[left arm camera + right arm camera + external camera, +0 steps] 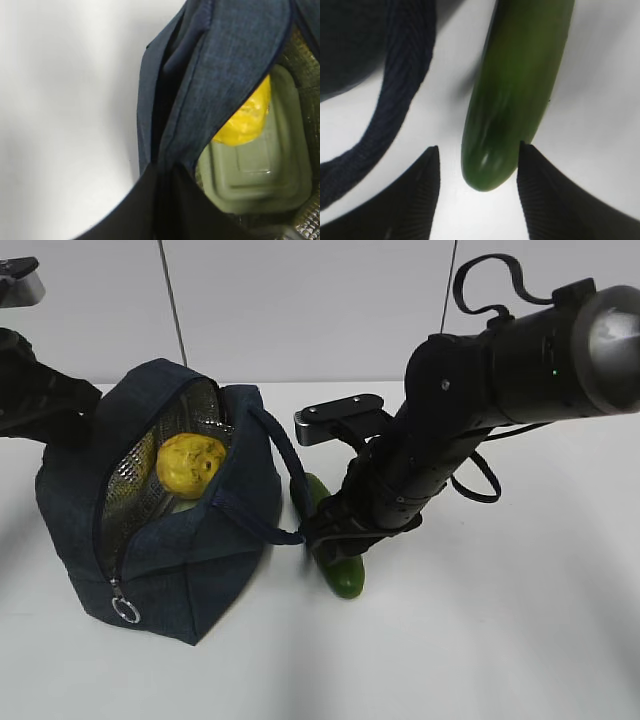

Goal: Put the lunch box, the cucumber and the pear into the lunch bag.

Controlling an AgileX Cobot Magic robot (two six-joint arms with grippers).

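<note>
The navy lunch bag (190, 560) stands open at the left. The yellow pear (190, 465) lies inside it on the sage-green lid of the lunch box (260, 170); the pear also shows in the left wrist view (247, 120). My left gripper (170, 172) is shut on the bag's fabric rim (220, 75), at the bag's far left in the exterior view (85, 410). The dark green cucumber (338, 550) lies on the table right of the bag. My right gripper (479, 150) is open, its fingers (542, 190) either side of the cucumber's end (515, 95); neither one touches it yet.
The bag's strap handle (395, 100) loops over the table just left of the cucumber and my right gripper (330, 535). The silver ring pull (126, 610) hangs at the bag's front corner. The white table (480, 640) stretches in front and to the right.
</note>
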